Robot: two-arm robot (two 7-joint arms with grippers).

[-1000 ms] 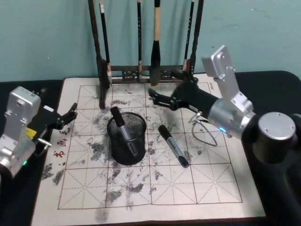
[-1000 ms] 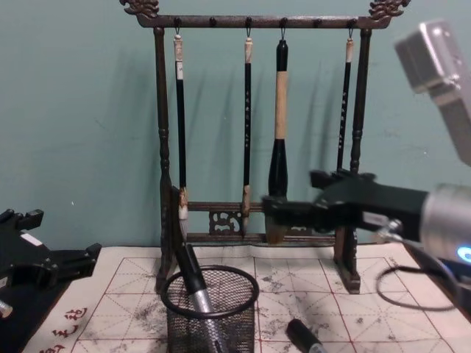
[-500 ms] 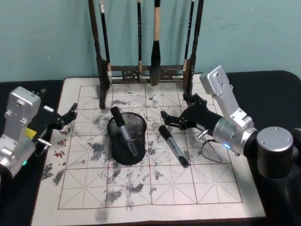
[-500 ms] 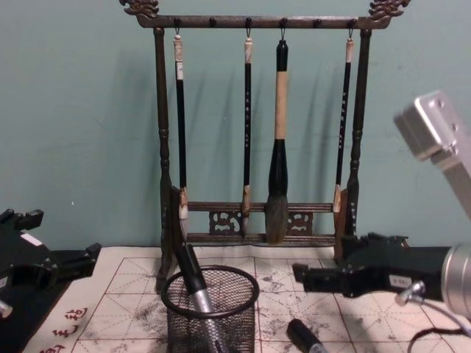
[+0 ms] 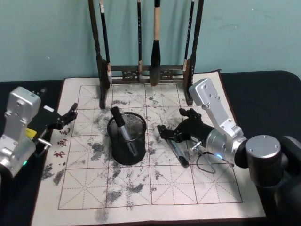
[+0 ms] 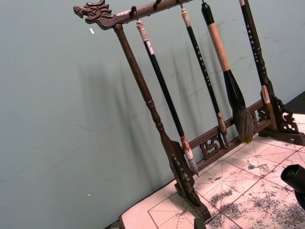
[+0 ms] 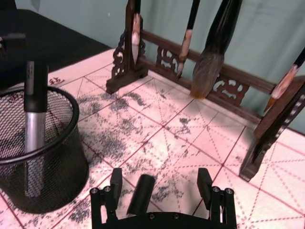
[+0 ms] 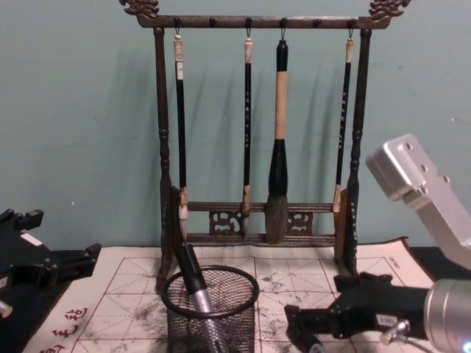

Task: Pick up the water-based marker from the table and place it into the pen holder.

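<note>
The right gripper (image 5: 170,125) sits low over the marker (image 5: 178,153), which lies flat on the table (image 5: 197,188) just beside the pen holder (image 5: 138,150). Its fingers are spread wide either side of the marker's cap end, apparently lined up to close on it. The left gripper (image 5: 66,116) is parked at the table's left side.

Wall (image 8: 73,110): plain teal, matte, a few small pale specks | Furniture: tall dark-brown carved brush rack (image 8: 160,147), dragon-head finials, standing before the wall; four brushes (image 8: 278,165) hung from its top bar | Table (image 5: 263,87): dark top | Light: soft, faint shadows of rack and brushes on the wall
</note>
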